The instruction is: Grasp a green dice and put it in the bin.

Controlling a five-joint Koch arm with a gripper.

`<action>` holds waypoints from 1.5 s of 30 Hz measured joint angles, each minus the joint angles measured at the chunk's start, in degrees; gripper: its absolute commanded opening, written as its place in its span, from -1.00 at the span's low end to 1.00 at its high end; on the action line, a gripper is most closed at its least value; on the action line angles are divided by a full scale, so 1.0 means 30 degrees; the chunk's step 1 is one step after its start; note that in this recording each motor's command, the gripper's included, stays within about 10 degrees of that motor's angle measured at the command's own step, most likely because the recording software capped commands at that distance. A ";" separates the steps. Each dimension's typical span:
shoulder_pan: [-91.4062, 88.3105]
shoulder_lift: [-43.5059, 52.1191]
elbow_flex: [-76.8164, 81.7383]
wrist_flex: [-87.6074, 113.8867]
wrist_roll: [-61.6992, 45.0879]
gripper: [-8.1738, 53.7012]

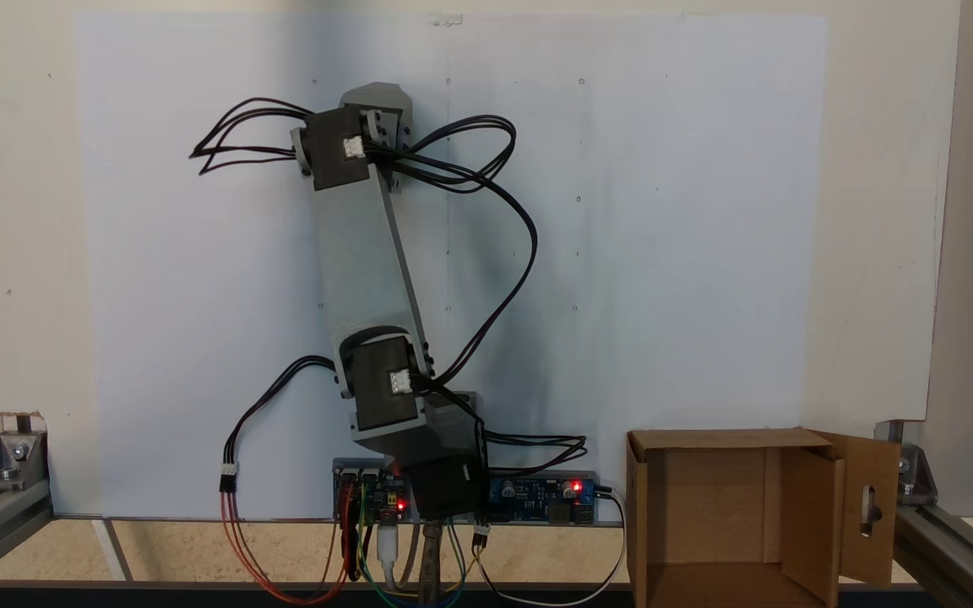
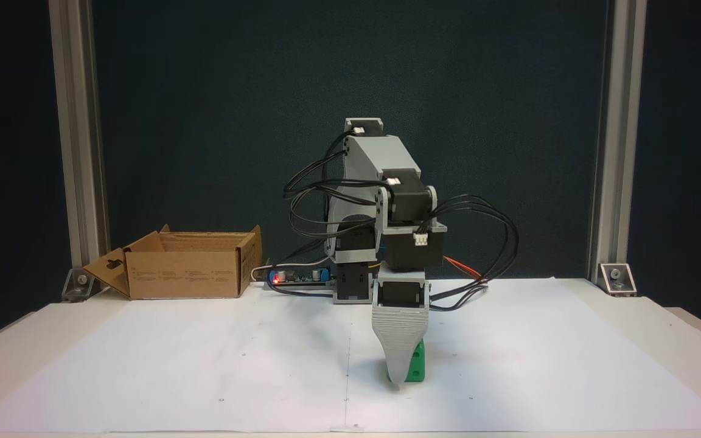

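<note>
White paper sheet spreads wide and bare across the counter, plenty of free room left and right of the action in the front fixed view. Near the front, the small bright green plastic dice sits on the paper, the grey ribbed pincer planted tip-down right over it, one broad jaw covering its left part; it stands partly open, but I cannot tell whether it grips. The grey arm folds forward and down from its base. Far back left, the brown cardboard bin waits by the frame post, flaps open.
</note>
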 measured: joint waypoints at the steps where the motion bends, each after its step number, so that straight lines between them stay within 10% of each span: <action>1: 0.0000 -0.0059 0.0000 0.0000 0.0000 0.52; 9: -0.0029 -0.0322 -0.0029 -0.0029 0.0000 0.35; 16: 0.0029 -0.0322 -0.0059 -0.0117 0.0146 -0.33; 25: 0.0146 -0.0205 -0.0029 -0.0117 0.0850 -0.36; 45: 0.6592 1.6113 0.2930 0.4365 0.0762 -0.35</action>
